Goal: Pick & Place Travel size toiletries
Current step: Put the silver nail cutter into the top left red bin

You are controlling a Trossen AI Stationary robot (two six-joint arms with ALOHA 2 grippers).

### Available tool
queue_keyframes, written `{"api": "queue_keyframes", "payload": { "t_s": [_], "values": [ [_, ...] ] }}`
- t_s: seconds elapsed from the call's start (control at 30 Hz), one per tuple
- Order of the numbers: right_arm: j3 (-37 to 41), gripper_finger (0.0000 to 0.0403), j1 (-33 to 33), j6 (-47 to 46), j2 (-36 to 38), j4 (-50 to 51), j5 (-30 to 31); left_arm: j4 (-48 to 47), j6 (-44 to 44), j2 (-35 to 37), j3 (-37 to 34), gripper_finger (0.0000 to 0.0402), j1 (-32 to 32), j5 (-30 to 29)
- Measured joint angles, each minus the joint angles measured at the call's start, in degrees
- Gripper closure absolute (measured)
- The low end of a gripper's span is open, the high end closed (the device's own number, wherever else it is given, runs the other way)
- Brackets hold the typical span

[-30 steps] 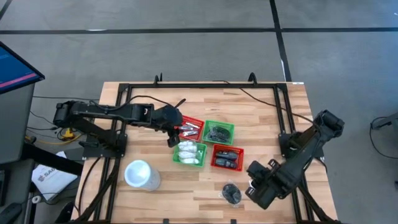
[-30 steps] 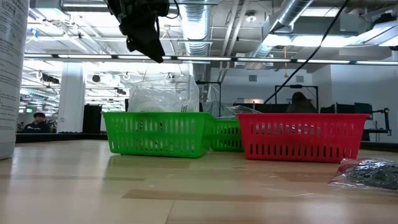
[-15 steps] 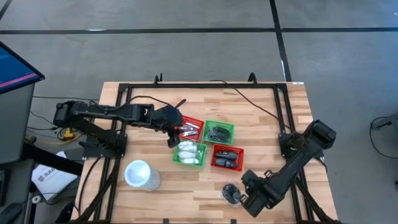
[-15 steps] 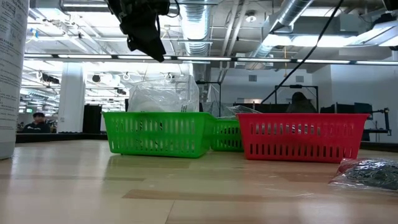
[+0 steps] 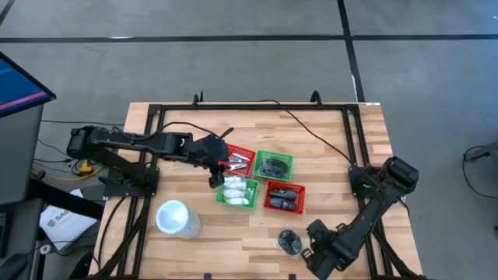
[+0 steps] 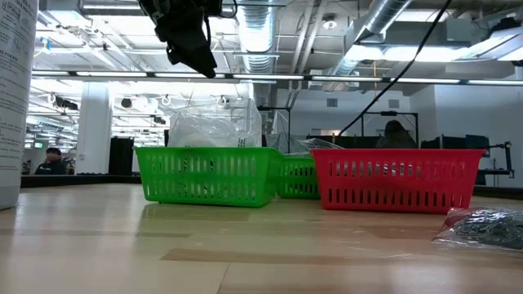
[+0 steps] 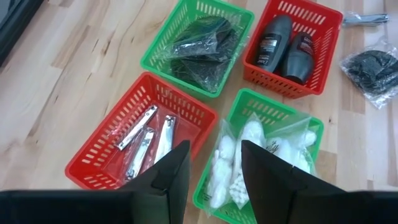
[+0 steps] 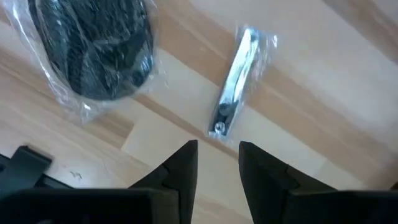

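Note:
On the wood near the table's front edge lie a black round bundle in clear wrap [image 8: 93, 50] and a silvery nail clipper in clear wrap [image 8: 233, 81]. My right gripper [image 8: 217, 149] hangs open just above the table beside them, pointing down, its fingers short of the clipper's near end. In the high view it is at the front right [image 5: 313, 250], next to the bundle [image 5: 290, 243]. My left gripper [image 7: 214, 149] hovers open above the four baskets, with nothing between its fingers.
Four small baskets stand mid-table: a red one with nail clippers [image 7: 124, 155], a green one with white packets [image 7: 298, 124], a green one with black bundles [image 7: 242, 12] and a red one with dark bottles [image 7: 329, 25]. A large white cup [image 5: 175, 218] stands at the front left.
My right gripper has sunk and gone toward the table's near edge, rolling about its own axis, and now hangs low beside the black bundle. Its fingers stay open. The bundle and the baskets have kept their places.

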State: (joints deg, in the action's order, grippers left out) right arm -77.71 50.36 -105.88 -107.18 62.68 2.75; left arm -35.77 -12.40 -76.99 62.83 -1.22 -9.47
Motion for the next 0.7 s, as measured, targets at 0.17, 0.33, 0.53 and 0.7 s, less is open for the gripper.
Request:
{"api": "queue_keyframes", "payload": {
  "t_s": [0.17, 0.33, 0.53, 0.7],
  "values": [
    [0.00, 0.0294, 1.67, -4.71, -0.01, -0.18, 0.26, 0.26, -0.02, 0.00, 0.00, 0.0270, -0.77, 0.02],
    [0.03, 0.0294, 2.91, -9.17, -1.00, -0.17, 0.90, 0.36, -0.02, 0.00, 0.00, 0.0270, -1.09, 0.04],
    [2.72, 0.0294, 3.71, -12.25, -2.10, -3.28, 3.41, 0.91, -0.04, 0.00, 0.00, 0.0270, -1.09, 0.04],
    [3.08, 0.0294, 3.49, -14.10, -2.87, -2.69, 4.01, 1.38, -0.04, 0.00, 0.00, 0.0270, -1.09, 0.07]
  ]
}}
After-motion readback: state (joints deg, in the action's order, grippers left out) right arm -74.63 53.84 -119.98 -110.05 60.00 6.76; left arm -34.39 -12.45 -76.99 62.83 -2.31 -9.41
